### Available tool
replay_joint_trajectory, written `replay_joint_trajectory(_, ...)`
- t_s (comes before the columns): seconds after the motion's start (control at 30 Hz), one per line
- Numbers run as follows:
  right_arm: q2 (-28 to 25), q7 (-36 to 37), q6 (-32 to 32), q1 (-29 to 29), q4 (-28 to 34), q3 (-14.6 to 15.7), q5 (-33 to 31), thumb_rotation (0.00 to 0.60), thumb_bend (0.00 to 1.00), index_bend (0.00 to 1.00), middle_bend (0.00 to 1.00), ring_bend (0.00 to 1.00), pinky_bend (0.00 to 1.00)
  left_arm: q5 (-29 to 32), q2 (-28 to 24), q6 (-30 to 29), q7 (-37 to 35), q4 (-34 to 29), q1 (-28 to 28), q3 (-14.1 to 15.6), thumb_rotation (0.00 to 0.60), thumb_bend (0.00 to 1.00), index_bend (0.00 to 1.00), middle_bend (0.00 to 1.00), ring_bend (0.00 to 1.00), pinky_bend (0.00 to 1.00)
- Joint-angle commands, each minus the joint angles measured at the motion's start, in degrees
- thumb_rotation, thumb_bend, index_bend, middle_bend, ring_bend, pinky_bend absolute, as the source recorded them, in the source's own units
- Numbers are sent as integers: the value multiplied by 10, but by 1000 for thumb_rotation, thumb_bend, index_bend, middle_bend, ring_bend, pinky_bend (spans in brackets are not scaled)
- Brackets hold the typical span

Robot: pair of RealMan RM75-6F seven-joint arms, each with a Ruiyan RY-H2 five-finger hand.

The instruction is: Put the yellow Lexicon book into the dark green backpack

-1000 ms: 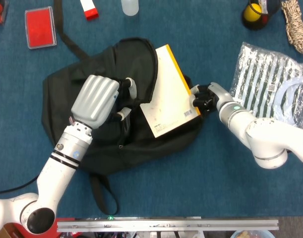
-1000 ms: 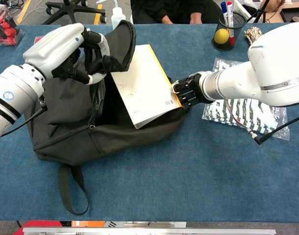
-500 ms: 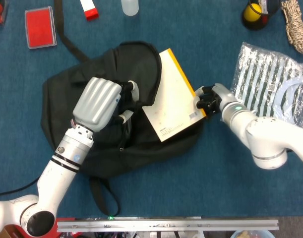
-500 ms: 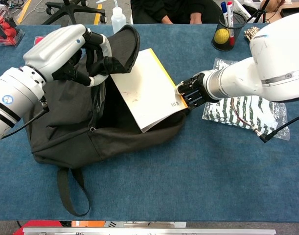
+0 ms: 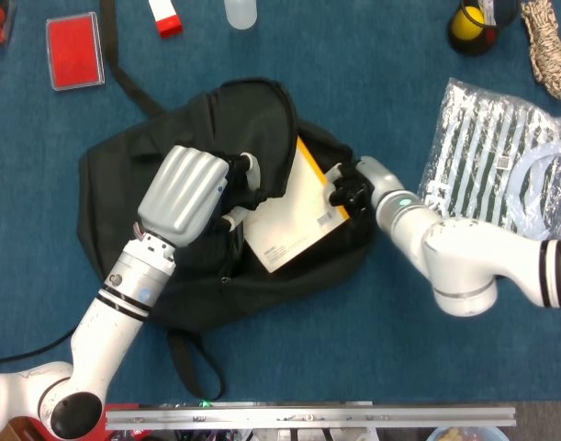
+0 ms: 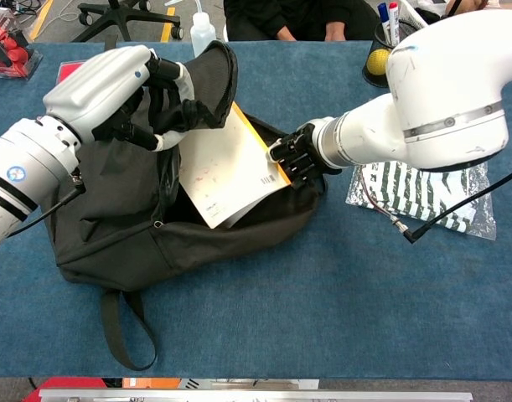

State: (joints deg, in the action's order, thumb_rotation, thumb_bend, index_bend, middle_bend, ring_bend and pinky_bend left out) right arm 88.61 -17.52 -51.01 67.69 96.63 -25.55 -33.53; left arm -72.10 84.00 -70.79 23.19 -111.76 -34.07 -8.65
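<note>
The dark green backpack (image 5: 151, 175) (image 6: 113, 218) lies flat on the blue table with its top flap raised. My left hand (image 5: 184, 193) (image 6: 113, 84) grips that flap and holds the mouth open. The yellow Lexicon book (image 5: 294, 216) (image 6: 226, 172), white face up with a yellow spine, sits slanted and partly inside the opening, its upper part hidden under the flap. My right hand (image 5: 349, 191) (image 6: 296, 157) grips the book's right corner by the spine, at the bag's right rim.
A striped plastic packet (image 5: 500, 152) (image 6: 419, 193) lies right of the bag. A red case (image 5: 75, 50), a white bottle (image 5: 241, 11) and a cup with a yellow ball (image 5: 471, 28) stand along the far edge. A loose strap (image 6: 126, 322) trails toward the front.
My right hand has moved left with the book, sliding it deeper into the bag's opening. The left hand keeps holding the flap up, barely shifted.
</note>
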Motion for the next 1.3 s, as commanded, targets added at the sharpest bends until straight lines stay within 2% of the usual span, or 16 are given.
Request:
replay_joint_trajectory(0.03,11,-9,-7,3,-4,-7,2,600,541,809,630,584,709,1,0,0,0,0,1,-1,600,323,541,634,691,877)
replay_joint_trajectory(0.4,37,-27,2,-11,-20,-29,22,600,539,792,598,548,706,6,-1,1,1,1,3,-2,600,323,538,633,691,877)
replay_joint_trajectory(0.5,33,-39,27,-22,-15,-29,26,600,539,685,529,472,630,7,-2,0,1,1,3,-3,600,323,538,633,691,877)
replay_joint_trajectory(0.7,6,-45,98,-50,0,-28,43,600,535,252,296,256,376,13,-4,2,0,0,4,-4,600,323,536,633,690,876)
replay_joint_trajectory(0.83,-16,-42,138,-57,10,-21,48,600,528,95,187,141,261,13,-4,3,1,0,4,-4,600,323,536,633,690,875)
replay_joint_trajectory(1.0,-48,-33,175,-59,23,-3,54,600,528,7,126,69,203,14,-5,3,0,1,4,-5,600,323,535,633,690,875)
replay_joint_trajectory(1.13,-78,-15,190,-64,44,7,73,600,528,0,119,61,195,16,-6,4,0,2,4,-5,600,322,534,633,690,875)
replay_joint_trajectory(1.3,-142,24,201,-91,97,0,127,600,529,0,119,60,195,19,-7,8,1,4,2,-7,600,322,530,633,688,874)
